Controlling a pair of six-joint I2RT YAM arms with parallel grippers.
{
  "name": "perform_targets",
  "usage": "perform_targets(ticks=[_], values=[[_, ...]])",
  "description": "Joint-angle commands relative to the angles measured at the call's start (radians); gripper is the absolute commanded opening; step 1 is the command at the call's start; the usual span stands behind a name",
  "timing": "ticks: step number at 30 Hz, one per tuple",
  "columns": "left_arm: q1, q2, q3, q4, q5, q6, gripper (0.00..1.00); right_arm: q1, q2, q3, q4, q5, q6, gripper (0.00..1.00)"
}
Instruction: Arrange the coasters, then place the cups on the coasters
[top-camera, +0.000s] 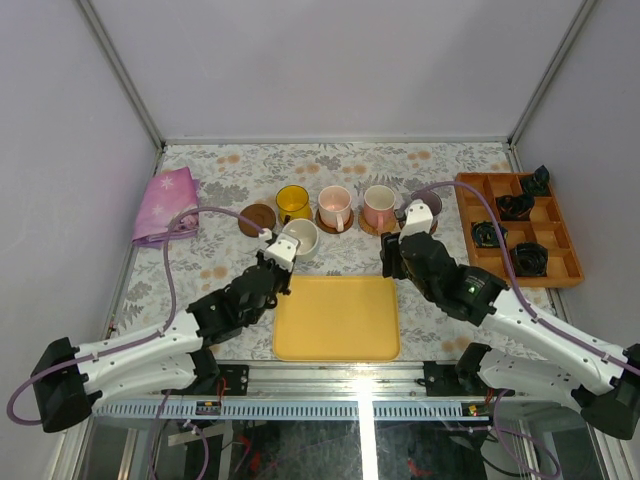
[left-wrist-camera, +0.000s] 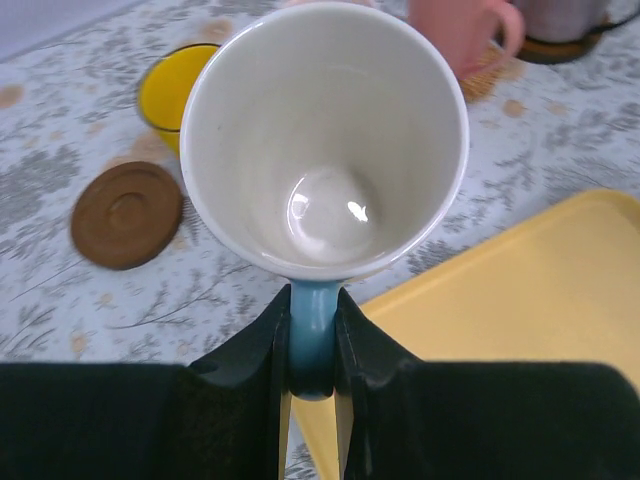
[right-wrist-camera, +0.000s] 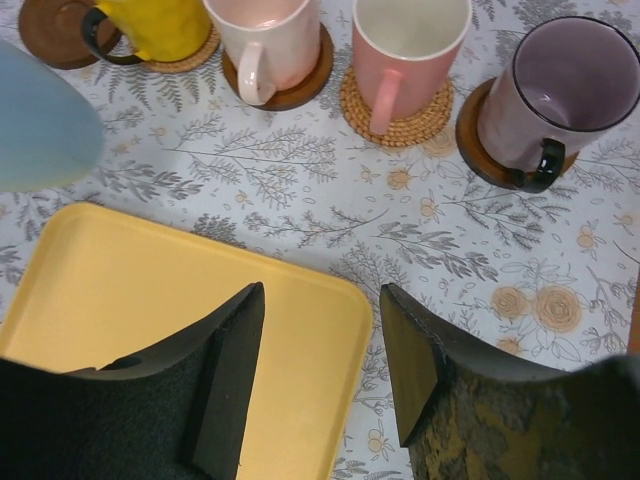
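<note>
The left claw (left-wrist-camera: 312, 335) pinched the blue handle of the white cup (left-wrist-camera: 325, 140), which was between a bare dark coaster (left-wrist-camera: 127, 214) and the yellow tray (left-wrist-camera: 540, 300). The right claw (right-wrist-camera: 320, 305) stood spread and empty over the tray's edge, apart from the grey-purple cup (right-wrist-camera: 570, 90).

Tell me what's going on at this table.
The left gripper grips the white cup by its blue handle, beside the yellow tray. One dark coaster stands empty just left of it. The yellow cup, two pink cups and the purple cup sit on coasters in a row. The right gripper is open and empty near the tray's far right corner.
</note>
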Motion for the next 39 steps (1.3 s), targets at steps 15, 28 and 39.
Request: perform_targets(ticks=[15,28,39], values=[[0.415,0.152,0.162,0.094,-0.059,-0.068,0.0,-0.003,0.016,-0.055,0.096,0.263,0.012,0.56],[0.693,0.405,0.283,0.118,0.209,-0.123,0.0,-0.049,0.058,-0.065,0.134,0.303,0.001,0.54],[0.732,0.568,0.397,0.07,0.267,-0.14,0.0,-0.051,0.101,-0.041,0.132,0.278,0.01,0.54]])
